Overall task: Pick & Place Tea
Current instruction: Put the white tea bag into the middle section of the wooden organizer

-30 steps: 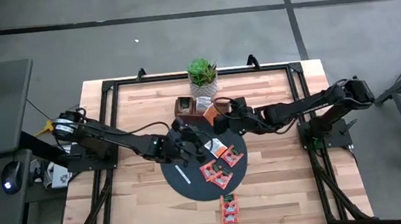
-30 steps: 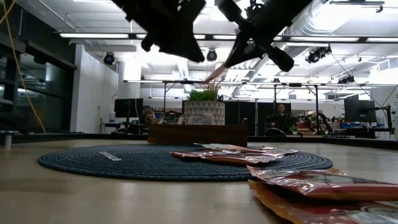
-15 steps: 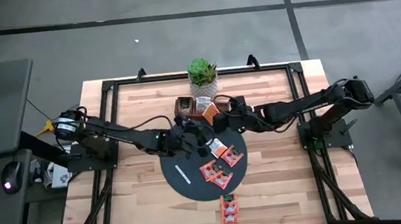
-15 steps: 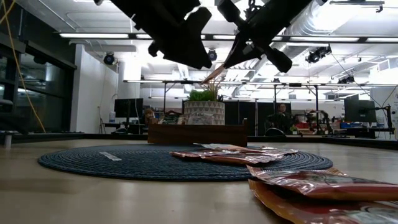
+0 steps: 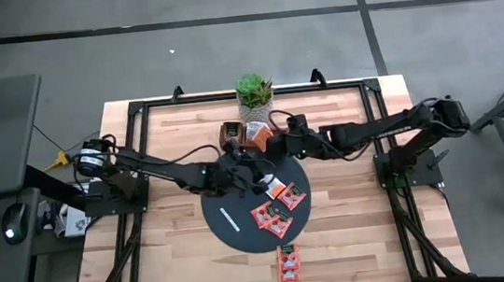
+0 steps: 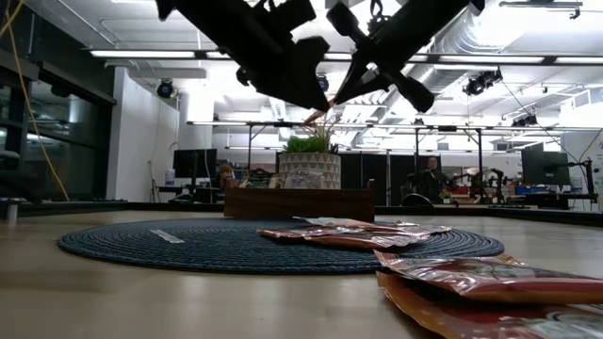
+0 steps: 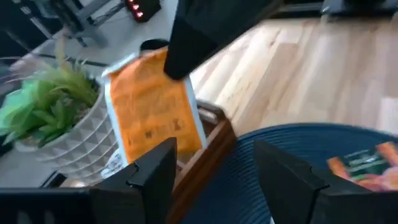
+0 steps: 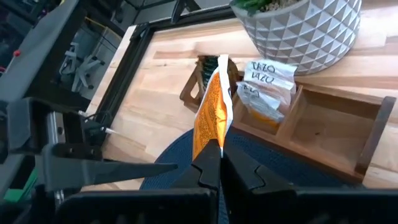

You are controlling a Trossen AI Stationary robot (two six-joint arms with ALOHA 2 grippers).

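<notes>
Your right end effector (image 8: 217,163) is hanging above the far edge of the dark round mat (image 5: 232,220), its fingers clamped together on the lower edge of an orange tea sachet (image 8: 212,113). The sachet is standing upright in that grip, just over the near side of the wooden tray (image 8: 323,127). In the left wrist view the same orange sachet (image 7: 155,106) is showing in front of the tray, with the right arm's dark finger covering its upper corner.

Your left end effector (image 7: 214,180) is hovering over the mat beside the right one, near the tray, with its fingers spread apart and nothing between them.

The tray is sitting on the wooden surface (image 5: 356,233) just in front of a white patterned pot with a green plant (image 5: 253,92). One of its compartments is holding white sachets (image 8: 264,87); the one next to it is looking bare.

Several orange-red sachets (image 5: 277,204) are lying flat on the right half of the mat, and two more (image 5: 288,262) are lying on the surface just off the mat's near edge. A thin white strip (image 5: 229,220) is lying on the mat's left half.
</notes>
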